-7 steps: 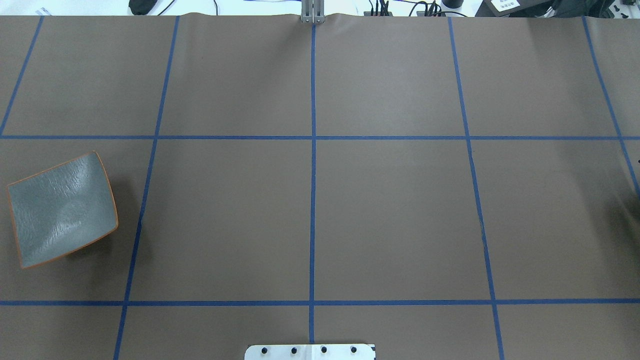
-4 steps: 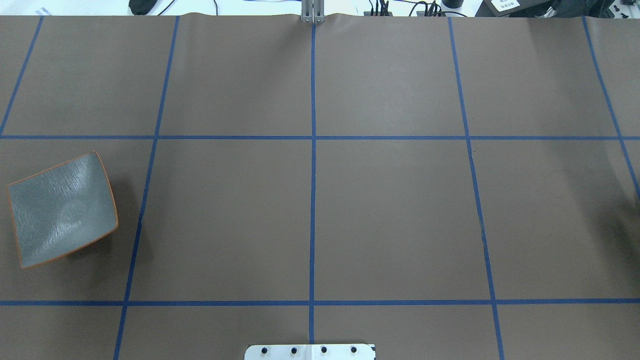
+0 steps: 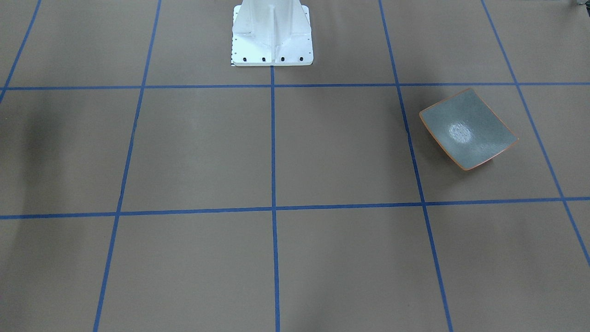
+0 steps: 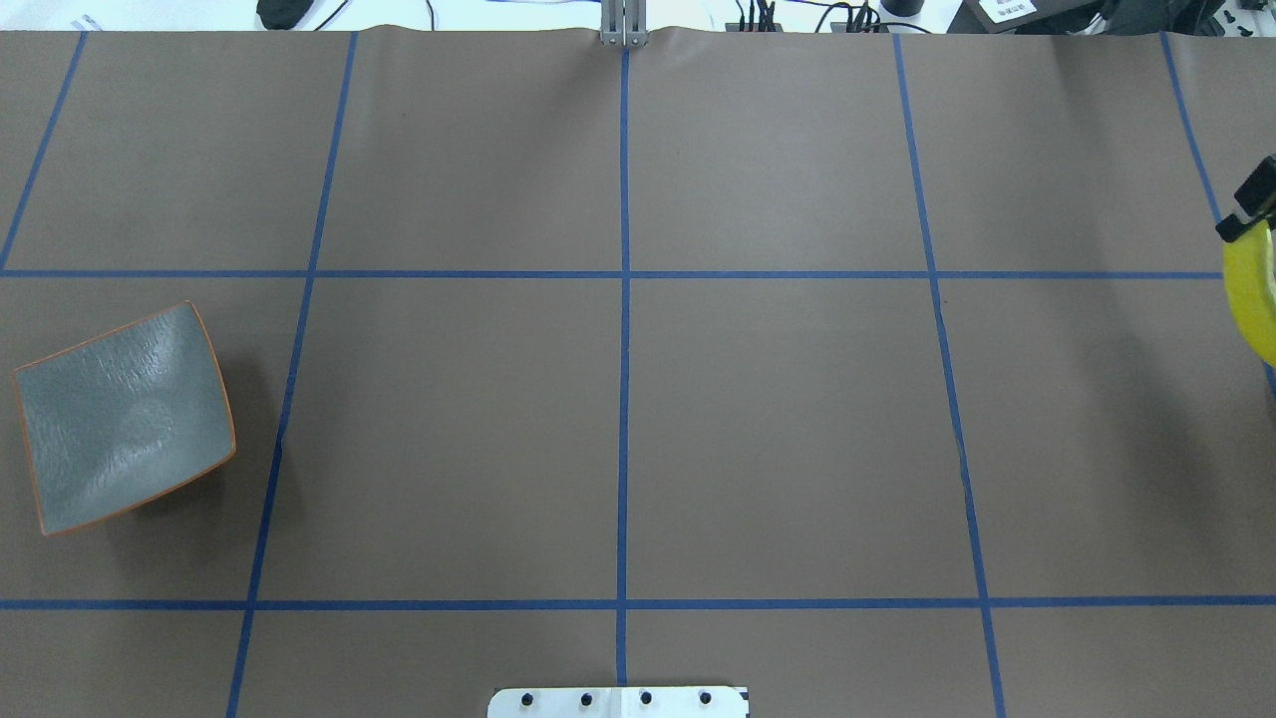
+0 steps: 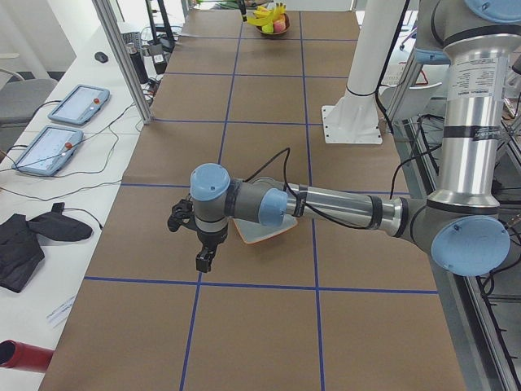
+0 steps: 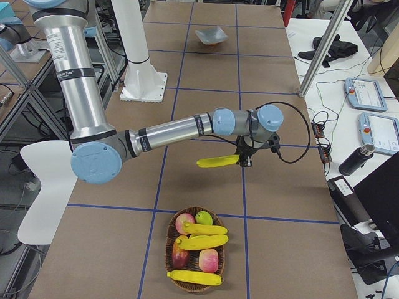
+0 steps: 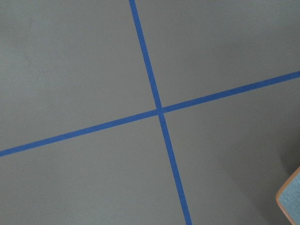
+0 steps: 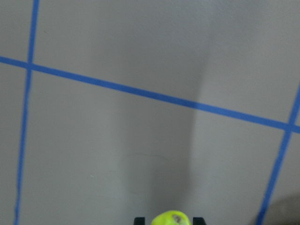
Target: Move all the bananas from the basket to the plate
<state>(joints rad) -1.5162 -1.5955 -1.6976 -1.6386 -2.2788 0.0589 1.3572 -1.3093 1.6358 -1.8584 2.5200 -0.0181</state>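
Note:
My right gripper is shut on one yellow banana and holds it above the table, past the basket. The banana also shows at the right edge of the overhead view, and its tip shows between the fingers in the right wrist view. Three more bananas lie in the basket. The grey-green plate with an orange rim sits empty at the table's left side. My left gripper hangs just beside the plate. I cannot tell whether it is open or shut.
The wicker basket also holds red and green round fruits. The robot's white base stands at the near middle edge. Blue tape lines grid the brown table cover. Tablets and cables lie on the side benches.
The banana and part of my right gripper have come into the overhead view at its right edge, where only a shadow showed before. The plate has not moved.

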